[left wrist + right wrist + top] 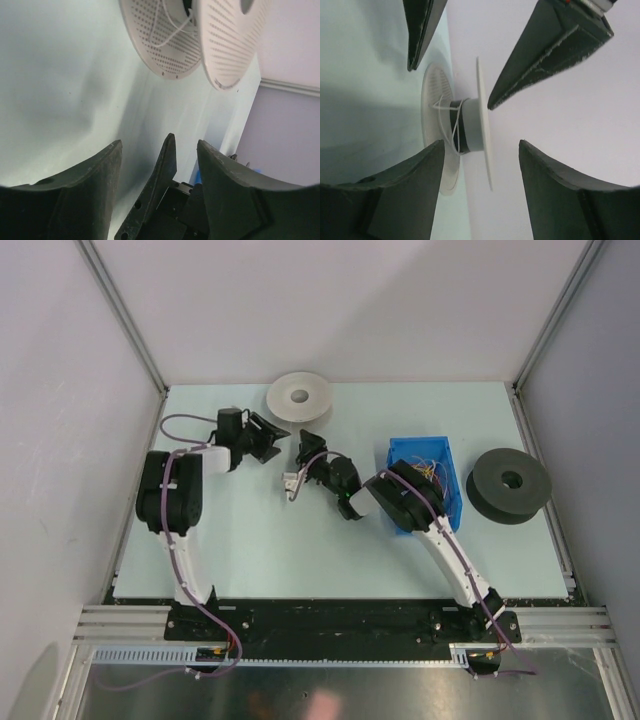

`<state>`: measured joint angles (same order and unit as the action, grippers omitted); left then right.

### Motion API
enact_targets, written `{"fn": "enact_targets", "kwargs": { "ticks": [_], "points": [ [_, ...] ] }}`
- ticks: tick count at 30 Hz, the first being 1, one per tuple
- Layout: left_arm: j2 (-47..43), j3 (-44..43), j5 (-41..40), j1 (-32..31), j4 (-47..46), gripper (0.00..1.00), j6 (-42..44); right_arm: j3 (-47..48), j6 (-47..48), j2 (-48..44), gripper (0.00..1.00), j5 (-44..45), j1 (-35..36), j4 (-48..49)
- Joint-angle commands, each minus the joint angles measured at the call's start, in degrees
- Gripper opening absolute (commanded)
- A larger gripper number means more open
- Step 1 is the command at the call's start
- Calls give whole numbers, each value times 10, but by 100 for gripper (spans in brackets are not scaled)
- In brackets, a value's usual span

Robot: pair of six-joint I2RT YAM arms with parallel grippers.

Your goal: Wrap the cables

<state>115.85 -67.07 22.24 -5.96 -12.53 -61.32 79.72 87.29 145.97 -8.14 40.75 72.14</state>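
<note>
The cables (432, 469), thin yellow and orange wires, lie in the blue bin (447, 500), partly hidden by my right arm. My left gripper (272, 436) is open and empty, just below the white spool (300, 395). My right gripper (305, 453) is open and empty, beside the left one and left of the bin. In the left wrist view the left gripper (160, 145) points at the white spool (170, 45), with a right finger (162, 175) between its own. In the right wrist view the right gripper (481, 145) faces the spool (470, 130), which carries thin white thread.
A black spool (510, 484) lies at the table's right edge. A small white piece (291, 483) sits by the right wrist. Grey enclosure walls stand at the back and both sides. The left gripper's fingers (422, 30) show at the top of the right wrist view.
</note>
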Motion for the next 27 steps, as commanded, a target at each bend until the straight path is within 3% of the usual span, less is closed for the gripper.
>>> {"fn": "enact_targets", "kwargs": {
  "ticks": [1,8,14,20,23,27],
  "points": [
    [-90,19,-24,7,16,71,56,-6,-74,-72,69,52,21,2],
    [-199,38,-17,25,101,98,155,-24,-252,-209,88,137,33,-132],
    [-298,21,-7,43,185,99,238,-27,-439,-366,91,174,18,-305],
    [-306,-107,71,49,298,99,389,-27,-660,-526,98,142,-58,-493],
    [-293,-181,76,22,362,99,468,-27,-713,-594,99,121,-105,-592],
    [-274,-257,-5,-56,442,100,609,-27,-788,-661,99,64,-196,-724]
  ]
}}
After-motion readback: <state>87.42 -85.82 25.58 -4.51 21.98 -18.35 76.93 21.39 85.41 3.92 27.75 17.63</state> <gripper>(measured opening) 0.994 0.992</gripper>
